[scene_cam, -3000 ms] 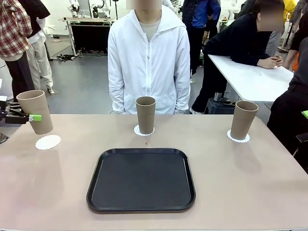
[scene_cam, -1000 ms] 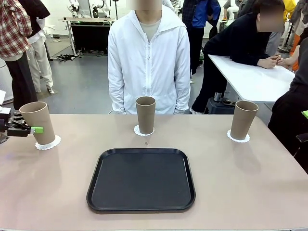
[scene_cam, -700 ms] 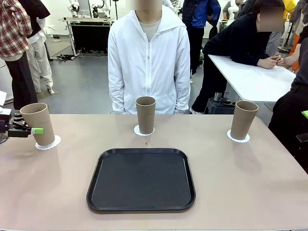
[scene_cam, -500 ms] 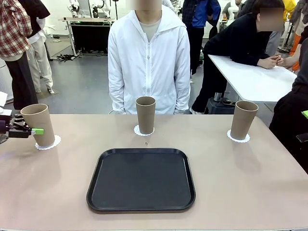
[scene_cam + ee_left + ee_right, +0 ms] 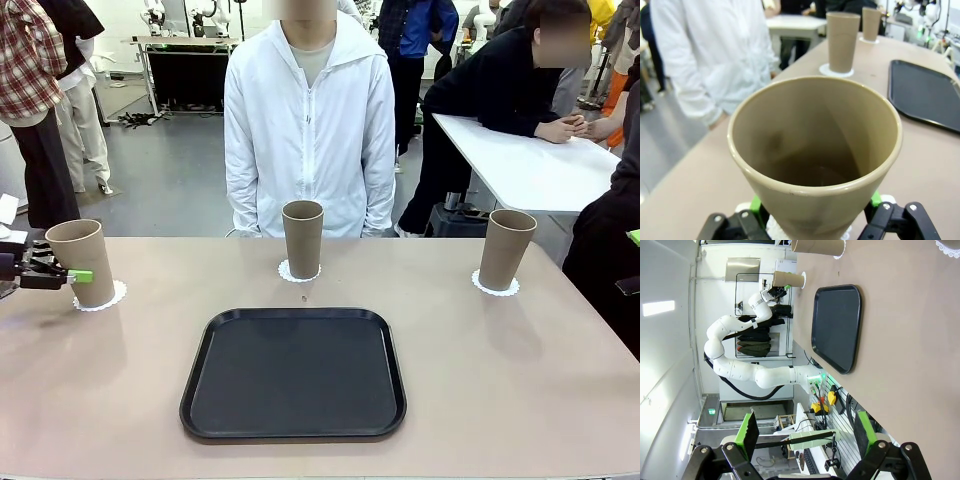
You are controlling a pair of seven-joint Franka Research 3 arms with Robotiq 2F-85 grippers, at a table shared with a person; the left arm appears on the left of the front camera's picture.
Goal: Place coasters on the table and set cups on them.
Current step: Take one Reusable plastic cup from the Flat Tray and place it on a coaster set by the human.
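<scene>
At the 9 o'clock edge of the beige desk [image 5: 120, 380], the left gripper [image 5: 62, 274] has its green-padded fingers [image 5: 80, 275] opening around the left cup [image 5: 82, 262], which stands upright on the left coaster [image 5: 101, 298]; in the left wrist view the pads are on both sides of that cup just below its open rim. A black rounded-square tray [image 5: 293, 373] lies at the desk's centre toward 6 o'clock. At 12 o'clock the middle cup [image 5: 302, 238] stands on the middle coaster [image 5: 288, 272], in front of a person in a white jacket [image 5: 308, 130]. Toward 2 o'clock the right cup [image 5: 506, 248] stands on the right coaster [image 5: 480, 286]. The right gripper [image 5: 804, 435] hangs off the desk with its fingers [image 5: 747, 432] spread wide around nothing.
</scene>
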